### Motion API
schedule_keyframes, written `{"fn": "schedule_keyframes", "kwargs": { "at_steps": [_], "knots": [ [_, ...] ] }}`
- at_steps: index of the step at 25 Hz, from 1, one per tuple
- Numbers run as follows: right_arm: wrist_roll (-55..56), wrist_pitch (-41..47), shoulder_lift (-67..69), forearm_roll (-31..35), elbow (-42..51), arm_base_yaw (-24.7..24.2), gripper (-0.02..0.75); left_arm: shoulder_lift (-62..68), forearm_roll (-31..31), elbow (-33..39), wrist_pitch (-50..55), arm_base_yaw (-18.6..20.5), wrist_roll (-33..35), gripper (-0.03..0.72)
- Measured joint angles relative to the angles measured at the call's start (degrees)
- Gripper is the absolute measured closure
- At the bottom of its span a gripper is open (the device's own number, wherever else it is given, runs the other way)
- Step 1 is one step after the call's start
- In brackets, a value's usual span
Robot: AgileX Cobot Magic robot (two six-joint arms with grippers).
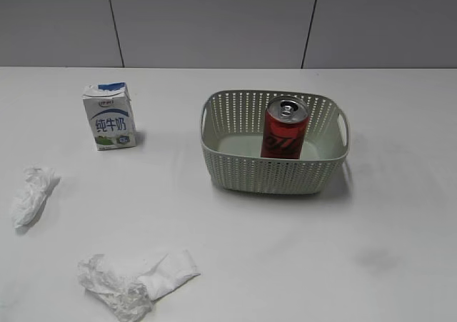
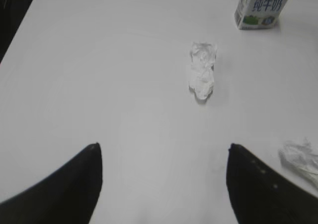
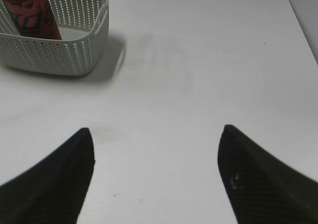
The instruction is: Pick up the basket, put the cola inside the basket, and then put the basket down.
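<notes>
Basket rests on the worktop, right of centre in the exterior frame. Cola stands upright inside it, on the floor toward the front wall, long axis vertical. Judged from this, all three steps appear complete; nothing remains to be placed.

Left tool: fingers spread wide, nothing between them, over bare worktop. It faces a crumpled tissue at frame centre and a milk carton at upper right.

Right tool: fingers spread wide, empty. The basket lies at the upper left of its frame, well apart, so the right arm is the nearer of the two.

A second crumpled tissue lies at lower left of the exterior frame. Neither arm appears there.
</notes>
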Motion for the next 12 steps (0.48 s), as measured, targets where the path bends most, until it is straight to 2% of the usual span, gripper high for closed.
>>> {"fn": "schedule_keyframes", "kwargs": {
  "at_steps": [7,12],
  "knots": [
    [0.0,0.0,0.0,0.0,0.0,0.0,0.152,-9.7,0.0,0.0,0.1,0.0,0.0,0.099],
    [0.0,0.0,0.0,0.0,0.0,0.0,0.152,-10.7,0.0,0.1,0.3,0.0,0.0,0.099]
  ]
}}
